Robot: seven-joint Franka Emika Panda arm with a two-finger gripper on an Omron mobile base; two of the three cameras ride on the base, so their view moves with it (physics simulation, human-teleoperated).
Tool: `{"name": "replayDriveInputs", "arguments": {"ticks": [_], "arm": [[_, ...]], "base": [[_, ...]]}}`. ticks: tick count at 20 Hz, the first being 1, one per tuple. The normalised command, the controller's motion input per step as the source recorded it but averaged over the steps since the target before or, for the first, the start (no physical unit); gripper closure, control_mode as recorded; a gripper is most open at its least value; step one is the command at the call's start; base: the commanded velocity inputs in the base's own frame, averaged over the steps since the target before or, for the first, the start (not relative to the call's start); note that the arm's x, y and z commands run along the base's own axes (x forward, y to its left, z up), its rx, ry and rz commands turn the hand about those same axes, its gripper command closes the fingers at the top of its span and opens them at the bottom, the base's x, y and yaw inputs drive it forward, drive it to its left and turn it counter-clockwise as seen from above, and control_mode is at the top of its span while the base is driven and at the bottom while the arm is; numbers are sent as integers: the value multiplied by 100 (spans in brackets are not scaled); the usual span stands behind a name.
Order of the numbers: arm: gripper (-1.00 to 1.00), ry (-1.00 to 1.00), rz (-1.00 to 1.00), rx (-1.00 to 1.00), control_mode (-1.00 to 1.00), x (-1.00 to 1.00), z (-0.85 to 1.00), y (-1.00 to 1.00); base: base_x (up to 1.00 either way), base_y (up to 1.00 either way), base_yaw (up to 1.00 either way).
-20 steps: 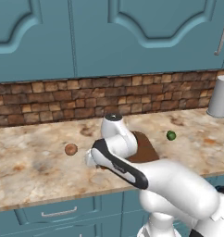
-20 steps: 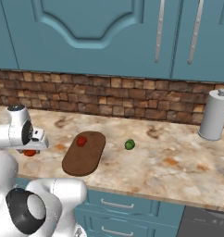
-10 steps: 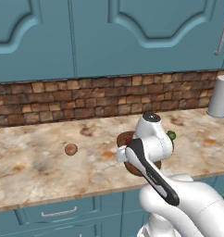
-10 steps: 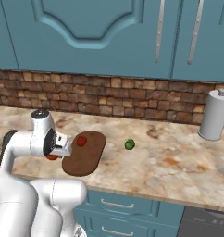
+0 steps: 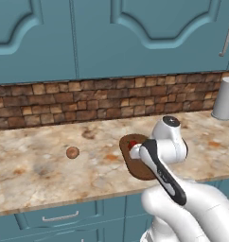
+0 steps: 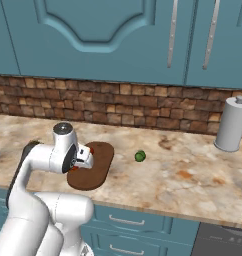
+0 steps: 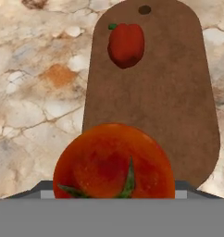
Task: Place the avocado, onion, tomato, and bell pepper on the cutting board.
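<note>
One tomato (image 7: 114, 161) gripped in pincer (image 6: 85, 159) above cutting board (image 7: 178, 97), bell pepper (image 7: 126, 45) ahead, avocado (image 6: 139, 156) apart.

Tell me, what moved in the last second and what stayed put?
The arm swung from the counter's left side over to the cutting board, carrying the tomato in its gripper to the board's near end. The bell pepper on the board, the onion and the avocado stayed where they were.

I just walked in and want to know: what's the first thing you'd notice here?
The big red tomato right up close in the hand view, held in the gripper over the near end of the dark cutting board. A red bell pepper already lies on the board's far end, and a small green avocado sits on the counter to its right.
</note>
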Motion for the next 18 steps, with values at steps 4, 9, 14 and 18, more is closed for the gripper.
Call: {"name": "replayDriveInputs", "arguments": {"ticks": [4, 9, 14, 18], "arm": [[100, 2, 0, 0, -100, 51, -8, -3], [100, 9, 0, 0, -100, 24, -44, -1], [100, 3, 0, 0, -100, 26, -43, 0], [100, 0, 0, 0, -100, 16, -39, 0]], "base": [[0, 0, 0], [0, 0, 0], [0, 0, 0], [0, 0, 0]]}}
